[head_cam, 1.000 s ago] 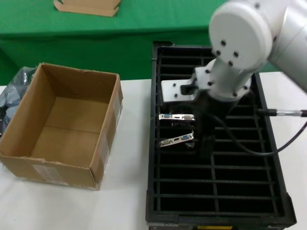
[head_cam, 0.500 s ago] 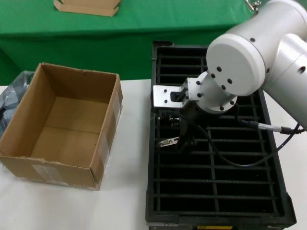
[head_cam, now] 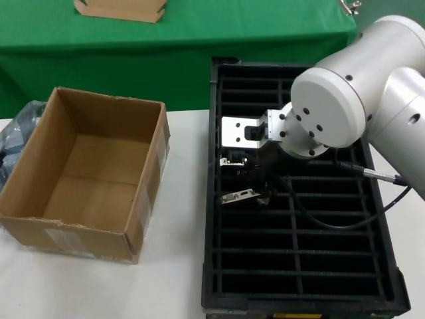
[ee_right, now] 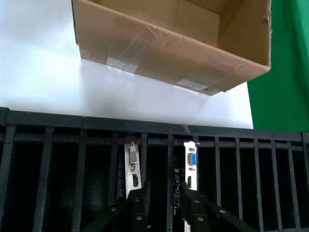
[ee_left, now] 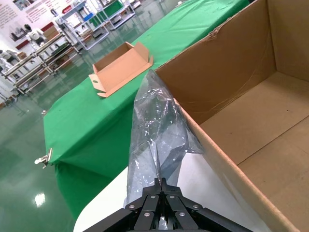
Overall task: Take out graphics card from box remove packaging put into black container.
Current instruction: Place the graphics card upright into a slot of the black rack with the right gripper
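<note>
From the head camera I am seeing the right gripper (head_cam: 265, 193) hanging over the left column of the large black ribbed plastic container (head_cam: 372, 259), its white arm hiding the fingers. The right wrist camera is giving what the head misses: the two fingers (ee_right: 139, 203) are standing parted, straddling a rib, gripping nothing. Just beyond them the slim dark graphics card with the silver bracket and blue port (ee_right: 191, 166) is sitting upright in a slot, and a second bracketed card (ee_right: 132, 166) is standing two slots away.

The deep brown corrugated cardboard box (head_cam: 86, 176) is lying open on the white desk (head_cam: 172, 279), beside the container.

The left gripper (ee_left: 161, 205) is only showing in its own wrist camera, fingers clenched on the crinkled grey see-through plastic bag (ee_left: 159, 135), just outside the box wall; the head camera is catching only that bag's edge at the far left.
</note>
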